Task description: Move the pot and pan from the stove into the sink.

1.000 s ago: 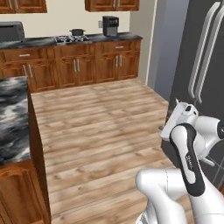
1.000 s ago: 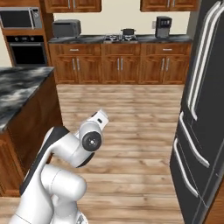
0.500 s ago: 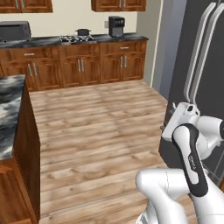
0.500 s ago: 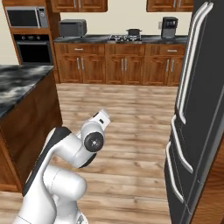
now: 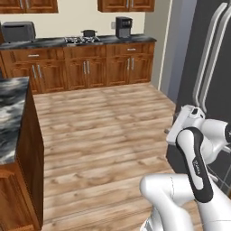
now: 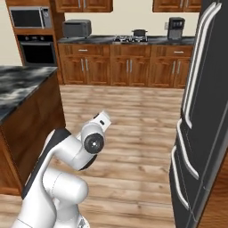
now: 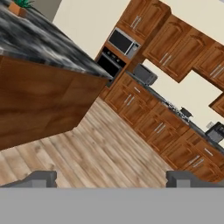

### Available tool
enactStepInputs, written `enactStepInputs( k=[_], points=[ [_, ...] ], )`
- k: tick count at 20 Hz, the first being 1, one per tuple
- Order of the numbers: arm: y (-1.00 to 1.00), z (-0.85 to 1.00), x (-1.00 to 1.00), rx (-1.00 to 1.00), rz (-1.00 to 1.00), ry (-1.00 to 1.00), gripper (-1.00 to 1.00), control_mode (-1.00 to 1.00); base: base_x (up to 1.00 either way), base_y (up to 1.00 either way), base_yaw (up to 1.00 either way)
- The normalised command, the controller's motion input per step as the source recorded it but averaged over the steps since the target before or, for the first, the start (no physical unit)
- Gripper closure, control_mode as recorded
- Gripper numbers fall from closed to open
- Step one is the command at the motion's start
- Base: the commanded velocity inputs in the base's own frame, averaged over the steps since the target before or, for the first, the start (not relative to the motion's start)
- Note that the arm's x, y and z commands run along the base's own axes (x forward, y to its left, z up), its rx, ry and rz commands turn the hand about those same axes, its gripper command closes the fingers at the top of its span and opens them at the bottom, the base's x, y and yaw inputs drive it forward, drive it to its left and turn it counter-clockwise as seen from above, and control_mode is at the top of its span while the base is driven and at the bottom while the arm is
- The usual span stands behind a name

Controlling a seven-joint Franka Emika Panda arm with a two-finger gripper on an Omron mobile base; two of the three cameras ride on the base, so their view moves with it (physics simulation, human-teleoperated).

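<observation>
Shift since earlier: your base cameras have swung, so the far wall of cabinets now sits further right in both base views; the things themselves lie as they did, and the arm keeps its folded pose.
Fingers (image 7: 111, 180): you see both dark tips spread wide apart in the hand view, released, nothing between them.
Pot (image 5: 89, 33): far ahead of your fingers, well apart from them, it stands on the stove (image 5: 81, 40) at the back wall.
Pan: you cannot make it out on the stove at this range.
Stove surroundings: a toaster oven (image 5: 18, 31) rests on the same tabletop (image 5: 45, 43) to one side, a black coffee machine (image 5: 123, 27) to the other.
Island: a marbled tabletop (image 6: 20, 84) on brown panels stands near your fingers, off to one side in the hand view.
Floor (image 5: 103, 131): bare wood planks lie between your fingers and the cabinets.
Fridge (image 6: 207, 116): dark doors with long handles rise just beside the arm.
</observation>
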Motion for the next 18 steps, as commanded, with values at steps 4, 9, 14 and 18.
enactStepInputs(
  k=[4, 9, 14, 18],
  points=[
    [0.0, 0.0, 0.0, 0.0, 0.0, 0.0, -1.0, 1.0, 0.7, -0.01, 0.03],
    [0.0, 0.0, 0.0, 0.0, 0.0, 0.0, -1.0, 1.0, 0.86, 0.0, 0.03],
    [0.0, 0.0, 0.0, 0.0, 0.0, 0.0, -1.0, 1.0, 0.93, 0.0, 0.02],
    [0.0, 0.0, 0.0, 0.0, 0.0, 0.0, -1.0, 1.0, 0.99, 0.0, 0.03]
  ],
)
